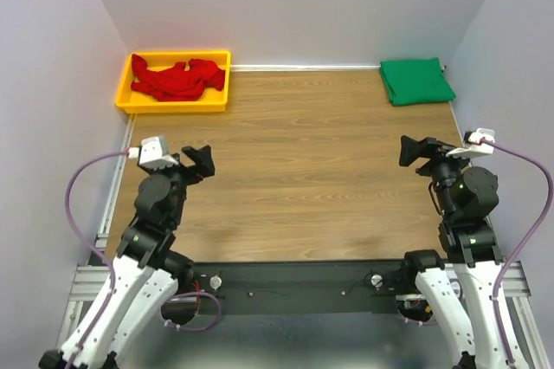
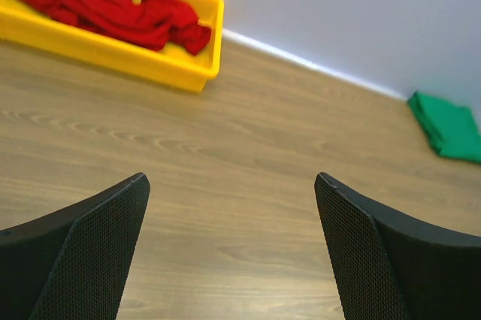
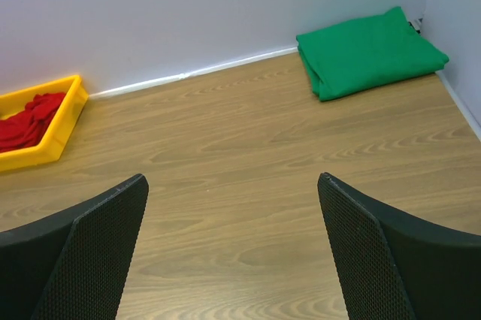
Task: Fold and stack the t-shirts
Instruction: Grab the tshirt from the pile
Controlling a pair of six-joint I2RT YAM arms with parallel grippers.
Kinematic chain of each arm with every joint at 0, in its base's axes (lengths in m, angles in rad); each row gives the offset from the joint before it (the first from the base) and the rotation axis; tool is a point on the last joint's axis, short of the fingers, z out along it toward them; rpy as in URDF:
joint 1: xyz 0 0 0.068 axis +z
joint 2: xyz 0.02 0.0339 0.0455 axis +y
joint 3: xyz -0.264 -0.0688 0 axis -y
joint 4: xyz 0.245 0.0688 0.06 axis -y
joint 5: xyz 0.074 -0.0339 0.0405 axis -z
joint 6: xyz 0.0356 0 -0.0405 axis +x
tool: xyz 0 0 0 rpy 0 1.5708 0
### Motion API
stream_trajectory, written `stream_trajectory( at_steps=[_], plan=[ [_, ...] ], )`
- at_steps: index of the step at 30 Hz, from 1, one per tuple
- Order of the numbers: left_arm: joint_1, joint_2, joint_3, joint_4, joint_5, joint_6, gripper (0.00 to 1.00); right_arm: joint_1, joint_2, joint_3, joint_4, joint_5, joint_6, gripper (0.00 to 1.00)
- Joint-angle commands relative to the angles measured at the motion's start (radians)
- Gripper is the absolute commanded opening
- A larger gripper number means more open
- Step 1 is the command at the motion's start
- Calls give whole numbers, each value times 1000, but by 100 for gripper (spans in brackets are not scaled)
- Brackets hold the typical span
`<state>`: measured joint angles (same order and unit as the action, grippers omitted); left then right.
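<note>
A yellow plastic tray (image 1: pixel 173 106) sits at the far left corner of the wood-grain table (image 1: pixel 294 178); pale walls (image 1: pixel 294 5) enclose it on three sides; a white strip (image 1: pixel 303 67) runs along its far edge.

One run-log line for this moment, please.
red shirt: crumpled in yellow tray | green shirt: folded, far right | left claw: open, empty | right claw: open, empty

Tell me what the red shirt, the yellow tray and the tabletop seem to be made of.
Red shirt: soft matte cloth, likely cotton knit; it lies crumpled in loose folds.
Yellow tray: probably moulded plastic; smooth, uniform colour, slight sheen.
Tabletop: wood-grain surface, perhaps laminate rather than solid wood; streaked grain, satin finish.
</note>
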<state>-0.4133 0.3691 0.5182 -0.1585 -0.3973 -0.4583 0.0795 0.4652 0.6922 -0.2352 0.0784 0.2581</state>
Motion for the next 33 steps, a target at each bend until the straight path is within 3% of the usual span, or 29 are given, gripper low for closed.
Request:
stream_trajectory(
  at_steps=[1,6,13,21,26,33],
  plan=[
    [5,169,74,75,32,-11,97,37,-48,-48,-23,92,-20,100],
    [21,564,267,129,-35,38,96,71,-79,-63,-19,147,-17,100],
    [186,1114,643,122,24,92,96,104,-85,-72,-19,152,-22,100],
    [333,1725,1264,-79,60,130,91,121,-68,-80,-15,161,-26,100],
    [381,1922,1515,-122,110,135,87,123,-56,-83,-16,150,-31,100],
    [456,2088,1579,-67,305,50,76,123,-22,-85,-16,132,-37,100]
  ],
)
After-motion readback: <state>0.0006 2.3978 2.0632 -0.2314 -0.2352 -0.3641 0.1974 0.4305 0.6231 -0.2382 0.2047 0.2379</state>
